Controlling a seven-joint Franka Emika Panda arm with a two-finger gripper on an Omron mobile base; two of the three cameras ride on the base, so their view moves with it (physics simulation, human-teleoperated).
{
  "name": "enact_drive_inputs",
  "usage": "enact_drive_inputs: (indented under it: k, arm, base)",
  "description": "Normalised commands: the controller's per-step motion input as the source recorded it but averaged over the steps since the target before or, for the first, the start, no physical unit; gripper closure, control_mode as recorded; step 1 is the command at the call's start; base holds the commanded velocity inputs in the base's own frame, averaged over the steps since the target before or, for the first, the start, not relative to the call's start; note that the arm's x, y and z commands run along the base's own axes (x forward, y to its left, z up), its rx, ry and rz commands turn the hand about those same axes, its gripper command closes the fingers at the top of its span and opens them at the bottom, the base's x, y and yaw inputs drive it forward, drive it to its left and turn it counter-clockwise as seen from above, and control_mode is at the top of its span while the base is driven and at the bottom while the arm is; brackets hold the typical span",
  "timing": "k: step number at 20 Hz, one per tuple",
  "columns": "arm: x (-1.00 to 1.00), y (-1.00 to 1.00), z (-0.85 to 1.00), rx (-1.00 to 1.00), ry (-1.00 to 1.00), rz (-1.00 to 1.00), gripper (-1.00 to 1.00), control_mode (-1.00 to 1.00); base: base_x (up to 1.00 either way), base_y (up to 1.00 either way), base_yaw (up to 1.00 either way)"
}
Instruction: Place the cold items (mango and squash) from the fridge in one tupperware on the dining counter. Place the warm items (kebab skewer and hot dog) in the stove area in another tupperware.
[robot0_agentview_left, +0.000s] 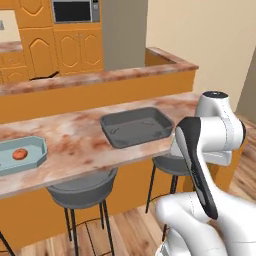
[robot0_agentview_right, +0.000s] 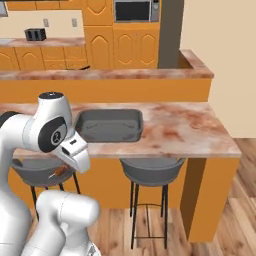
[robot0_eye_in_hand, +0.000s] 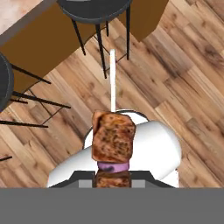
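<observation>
My gripper (robot0_eye_in_hand: 113, 178) is shut on the kebab skewer (robot0_eye_in_hand: 113, 141), a browned meat chunk over a purple slice with a thin white stick pointing away over the wood floor. From the right base view the skewer (robot0_agentview_right: 57, 172) hangs low under the hand, in front of the dining counter (robot0_agentview_right: 175, 127). The dark grey tupperware (robot0_agentview_left: 136, 126) sits empty on that counter, above and beyond the hand. Further left on the counter lies the pale blue tupperware (robot0_agentview_left: 34, 156), with one small round orange-red fruit (robot0_agentview_left: 19, 153) in it, seemingly the mango.
Grey bar stools (robot0_agentview_left: 82, 190) (robot0_agentview_right: 150, 172) stand under the counter's front edge, close to the hand. A raised back ledge (robot0_agentview_left: 100, 77) runs behind the counter. Orange cabinets and a microwave (robot0_agentview_left: 75, 11) line the far wall. Wood floor lies below.
</observation>
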Motion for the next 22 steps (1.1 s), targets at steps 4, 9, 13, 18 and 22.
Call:
enact_drive_inputs:
  k: [4, 9, 13, 18, 22]
  arm:
    - [0.00, 0.00, 0.00, 0.00, 0.00, 0.00, 1.00, 1.00]
    - [0.00, 0.00, 0.00, 0.00, 0.00, 0.00, 1.00, 1.00]
    - [0.00, 0.00, 0.00, 0.00, 0.00, 0.00, 1.00, 1.00]
    - [0.25, -0.01, 0.00, 0.00, 0.00, 0.03, 1.00, -1.00]
    - [0.85, -0.32, 0.00, 0.00, 0.01, 0.23, 1.00, -1.00]
  base:
    - [0.74, 0.01, 0.21]
    - [0.73, -0.11, 0.14]
    - [0.26, -0.24, 0.07]
    - [0.00, -0.03, 0.00]
    - [0.00, 0.00, 0.00]
